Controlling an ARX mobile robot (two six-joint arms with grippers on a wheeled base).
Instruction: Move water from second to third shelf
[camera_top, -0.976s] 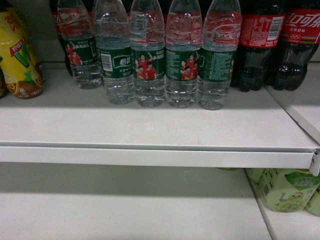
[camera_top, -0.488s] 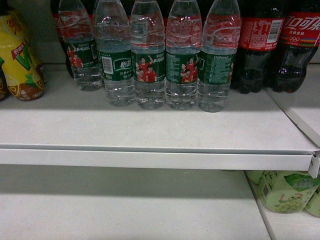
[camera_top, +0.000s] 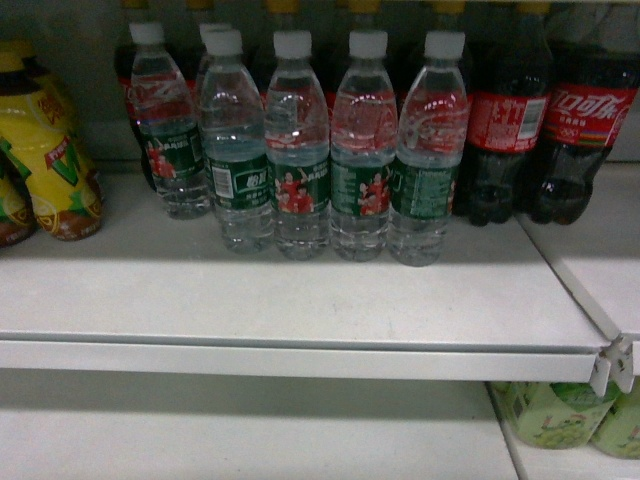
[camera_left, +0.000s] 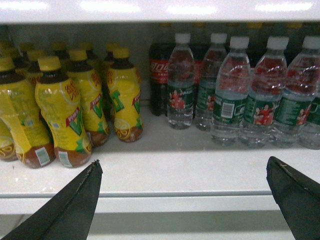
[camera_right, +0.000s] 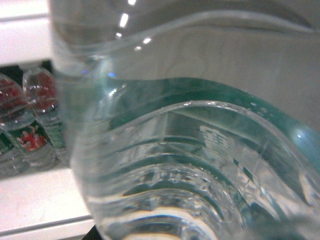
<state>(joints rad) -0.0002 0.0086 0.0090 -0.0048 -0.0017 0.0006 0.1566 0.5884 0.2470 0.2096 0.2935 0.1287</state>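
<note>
Against the right wrist camera, water bottle (camera_right: 200, 150), seemingly gripped.

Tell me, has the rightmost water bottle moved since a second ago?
No. The water bottle keeps its place beside the cola bottle and shelf edge; only the view shifted.

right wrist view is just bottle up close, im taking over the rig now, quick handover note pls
Left gripper: open, holding nothing, facing the drinks shelf.
Right gripper: fingers hidden. One water bottle fills its camera, so it is probably held, but that is unconfirmed.
Water: six water bottles stand on the shelf between the yellow tea bottles and the cola bottles.
Done: at most one bottle picked.
Left: confirm the right grip, then set that bottle on the shelf below. No water shows there yet.
</note>
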